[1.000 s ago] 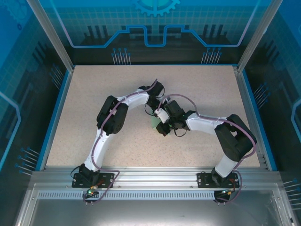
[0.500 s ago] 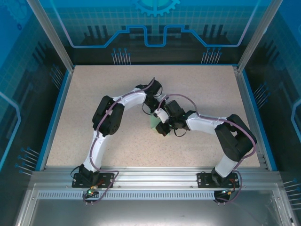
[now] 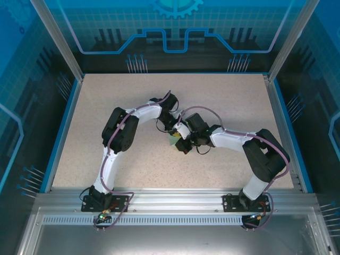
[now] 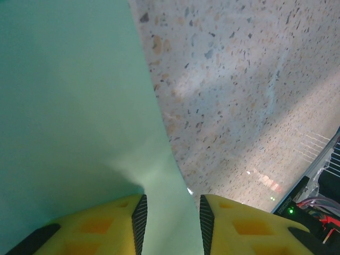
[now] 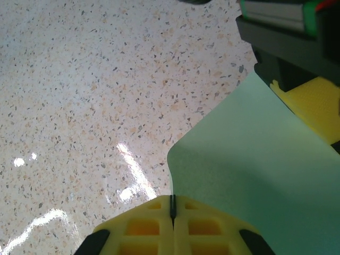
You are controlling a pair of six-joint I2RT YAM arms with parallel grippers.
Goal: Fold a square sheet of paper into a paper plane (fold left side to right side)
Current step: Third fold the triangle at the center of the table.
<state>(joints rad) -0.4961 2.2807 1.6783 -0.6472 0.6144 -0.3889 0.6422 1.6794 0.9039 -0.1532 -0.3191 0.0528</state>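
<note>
Top view: the green sheet of paper (image 3: pixel 173 139) sat mid-table (image 3: pixel 223 95), between the left gripper (image 3: pixel 169 129) and the right gripper (image 3: pixel 179 143).

Left wrist: the left fingers (image 4: pixel 106 226) stood partly apart, with the sheet loose between them.

Right wrist: the right fingers (image 5: pixel 204 226) were closed, pinching the sheet's edge.

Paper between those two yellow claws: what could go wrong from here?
The right gripper pinches the paper only at its edge, so a tug might slip it loose or tear it. The left gripper, jaws apart, straddles a curved stretch of the paper; closing there could press a stray crease. The two grippers sit very close in the top view and might bump.
</note>
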